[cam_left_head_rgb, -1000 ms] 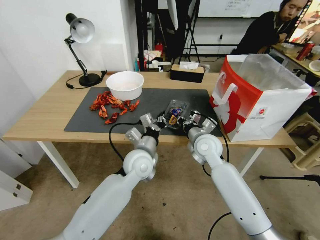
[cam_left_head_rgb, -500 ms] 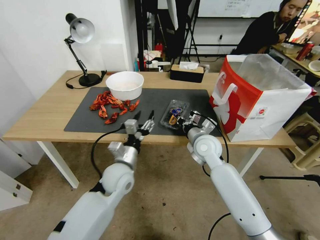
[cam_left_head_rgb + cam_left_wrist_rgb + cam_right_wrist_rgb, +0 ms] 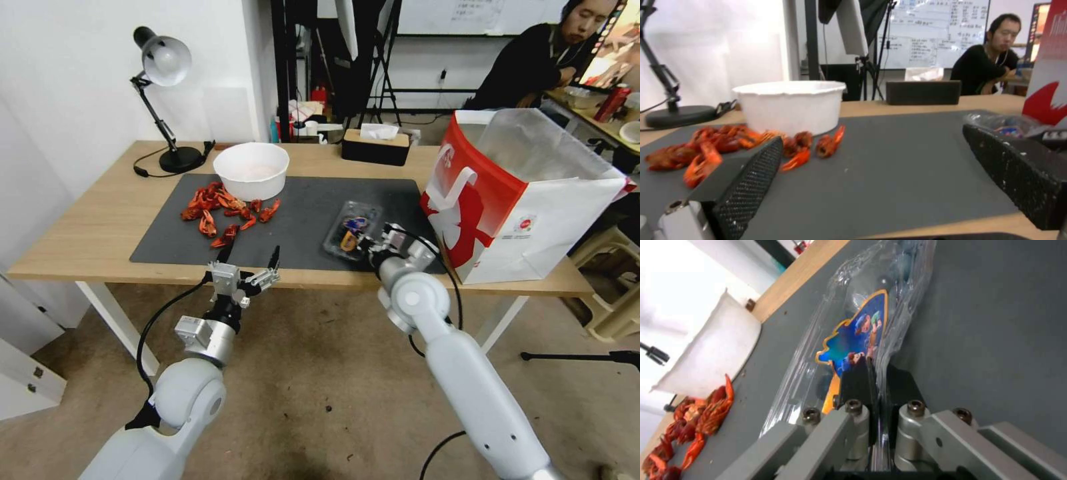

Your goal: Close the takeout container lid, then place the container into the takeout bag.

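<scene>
The takeout container [image 3: 350, 229] is a clear clamshell lying on the dark mat [image 3: 300, 200]. Its lid [image 3: 862, 326], with a blue and orange sticker, lies flat over the box. My right gripper [image 3: 372, 244] is shut on the container's near rim; in the right wrist view the gripper [image 3: 878, 373] pinches the plastic edge. My left gripper [image 3: 248, 263] hangs open before the table's front edge, well left of the container [image 3: 1000, 121]. The red-and-white takeout bag [image 3: 513, 193] stands open at the table's right end.
A white bowl [image 3: 251, 170] stands at the mat's back left, with red crayfish shells [image 3: 220, 210] strewn in front of it. A desk lamp [image 3: 163, 100] is at the far left. A black tissue box [image 3: 375, 147] is at the back.
My left gripper has let go beside the container and drawn back and left, off the table's front edge, now open. The right gripper stays shut on the container.
</scene>
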Motion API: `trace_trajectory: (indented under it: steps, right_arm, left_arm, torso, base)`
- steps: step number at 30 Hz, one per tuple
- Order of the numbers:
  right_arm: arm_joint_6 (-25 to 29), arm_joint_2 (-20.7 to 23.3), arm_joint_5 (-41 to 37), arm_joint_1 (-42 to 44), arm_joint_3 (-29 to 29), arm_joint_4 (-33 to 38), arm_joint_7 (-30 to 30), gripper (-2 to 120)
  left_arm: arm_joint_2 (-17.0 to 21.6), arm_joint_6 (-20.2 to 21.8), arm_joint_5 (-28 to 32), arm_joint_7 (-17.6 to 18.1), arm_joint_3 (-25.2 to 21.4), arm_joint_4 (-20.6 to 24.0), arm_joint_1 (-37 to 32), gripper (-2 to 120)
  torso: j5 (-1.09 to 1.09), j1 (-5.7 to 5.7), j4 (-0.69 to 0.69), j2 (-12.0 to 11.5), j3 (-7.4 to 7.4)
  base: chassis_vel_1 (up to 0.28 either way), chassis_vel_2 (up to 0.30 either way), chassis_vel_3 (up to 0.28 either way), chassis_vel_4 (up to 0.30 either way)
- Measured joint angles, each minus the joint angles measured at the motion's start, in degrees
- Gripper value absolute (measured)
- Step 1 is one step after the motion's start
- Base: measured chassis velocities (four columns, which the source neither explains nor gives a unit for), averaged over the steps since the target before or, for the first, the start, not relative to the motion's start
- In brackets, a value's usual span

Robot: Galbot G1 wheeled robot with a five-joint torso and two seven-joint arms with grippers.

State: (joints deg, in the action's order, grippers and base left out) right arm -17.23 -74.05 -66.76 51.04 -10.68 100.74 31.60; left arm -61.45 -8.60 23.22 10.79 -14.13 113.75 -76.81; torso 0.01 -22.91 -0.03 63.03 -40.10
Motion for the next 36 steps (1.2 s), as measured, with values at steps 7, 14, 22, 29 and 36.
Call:
trace_trajectory:
  steps: [7,14,22,29,36]
  right_arm:
    - [-0.07,0.29,0.00,-0.29,0.06,-0.06,-0.10,0]
    - [-0.08,0.19,-0.02,-0.63,0.31,-0.17,-0.21,0]
    - [-0.02,0.16,0.05,-0.93,0.46,-0.52,-0.76,0]
    - [1.50,0.00,-0.33,-1.08,0.51,0.23,-2.12,0]
    - [1.98,0.49,-3.01,-2.96,-0.93,3.91,-2.53,0]
  left_arm:
    - [0.03,-2.10,-1.28,0.18,-1.75,-0.58,-2.83,100]
    - [0.66,1.07,-2.12,2.39,-2.60,0.57,-3.83,100]
    - [0.89,5.07,1.70,7.07,-2.82,1.93,-5.37,100]
    - [0.67,5.28,3.68,7.60,-2.71,2.09,-5.28,100]
    - [0.71,5.22,3.37,7.60,-2.77,2.01,-4.85,100]
  torso:
    - [-0.01,0.00,0.02,0.00,-0.01]
    - [-0.01,0.00,0.02,0.00,-0.01]
    - [-0.01,0.00,0.03,-0.01,-0.01]
    - [-0.01,-0.01,0.03,-0.01,-0.01]
    - [-0.01,-0.01,0.03,-0.01,-0.01]
  base:
    - [0.000,0.000,0.000,0.000]
    - [0.000,0.000,0.000,0.000]
    - [0.000,0.000,0.000,0.000]
    - [0.000,0.000,0.000,0.000]
    - [0.000,0.000,0.000,0.000]
